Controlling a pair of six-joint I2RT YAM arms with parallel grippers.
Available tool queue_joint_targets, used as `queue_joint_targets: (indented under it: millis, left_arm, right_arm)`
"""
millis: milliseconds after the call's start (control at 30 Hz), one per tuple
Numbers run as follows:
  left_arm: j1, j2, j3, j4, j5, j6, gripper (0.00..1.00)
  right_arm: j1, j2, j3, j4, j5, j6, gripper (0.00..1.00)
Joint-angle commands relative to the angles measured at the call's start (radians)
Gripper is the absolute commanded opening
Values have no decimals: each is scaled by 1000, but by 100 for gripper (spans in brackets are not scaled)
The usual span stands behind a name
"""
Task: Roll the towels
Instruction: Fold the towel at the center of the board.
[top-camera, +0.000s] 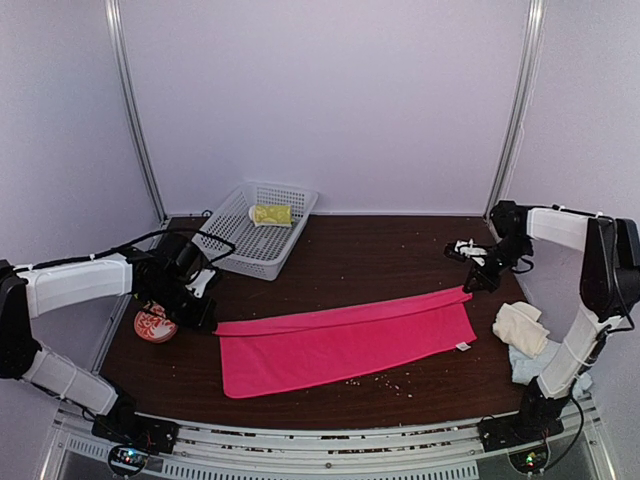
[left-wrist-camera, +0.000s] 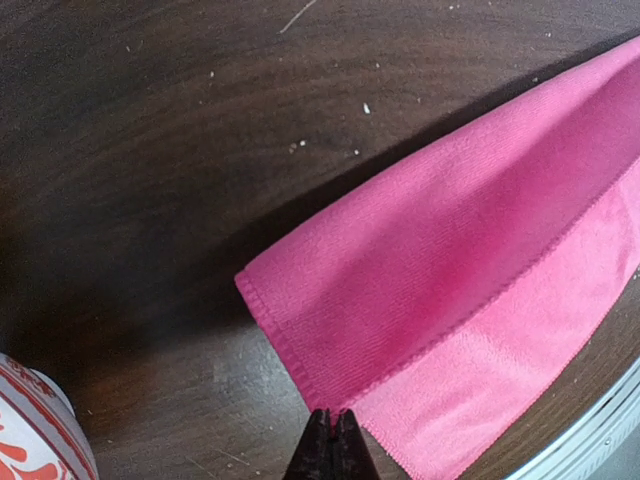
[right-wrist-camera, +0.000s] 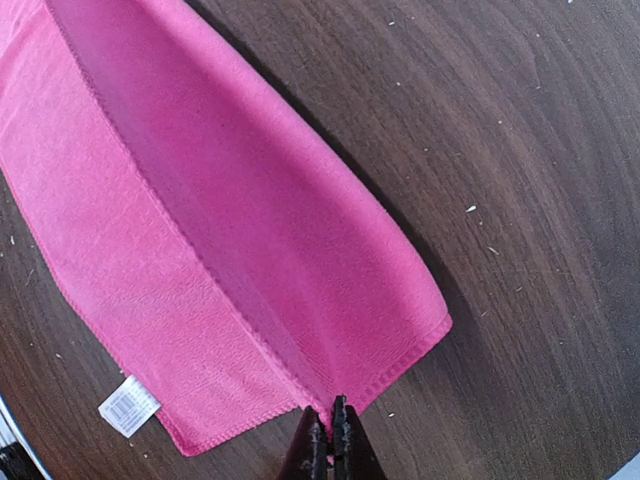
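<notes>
At the far left of the top view, a small round red-and-white patterned object (top-camera: 154, 324) sits on the dark wooden bench (top-camera: 380, 255), just beside the left pincer (top-camera: 207, 316). That pincer is closed tight. Its wrist view shows the tips nipped onto the hem of the upper layer at the left end of a large, soft hot-pink towel (top-camera: 345, 342).

Above and slightly to the right, toward the back wall, a white plastic mesh basket (top-camera: 232, 250) holds a small lime-yellow towel (top-camera: 271, 214), bunched up compactly.

The hot-pink towel stretches across the middle of the frame. It lies flat on the bench, with a narrow upper layer folded over along its far long side and running from one pincer to the other.

At its right end the right pincer (top-camera: 472, 285) is likewise fully closed, gripping the corner of that upper layer. A white care label (right-wrist-camera: 129, 405) shows on the lower layer close by.

At the right edge of the frame, beside the right arm, a crumpled cream towel (top-camera: 520, 328) rests against a pale-blue towel (top-camera: 520, 368).

The pink cloth looks light, limp and slightly grippy. It will likely sag between the two holds and keep no shape of its own. The stitched hem at each corner seems the soundest place to grip. The two ends should probably move together so the fold stays straight.
</notes>
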Motion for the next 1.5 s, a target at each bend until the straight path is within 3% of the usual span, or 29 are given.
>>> queue_joint_targets:
  millis: [0,667,900,1467]
  left_arm:
    - [-7,-37,-36,-44,24,-17,0]
    - [-79,-95,-63,-105,93,-38,0]
    - [-152,-76,-69,-101,118,-43,0]
    - [-182,-95,-98,-119,77,-73,0]
  right_arm:
    - [-11,-48,-24,-58,-21,-72,0]
    - [-12,-99,-154,-91,30,-186,0]
    - [-12,-120,-177,-95,38,-198,0]
    - [-26,-134,-211,-123,70,-233,0]
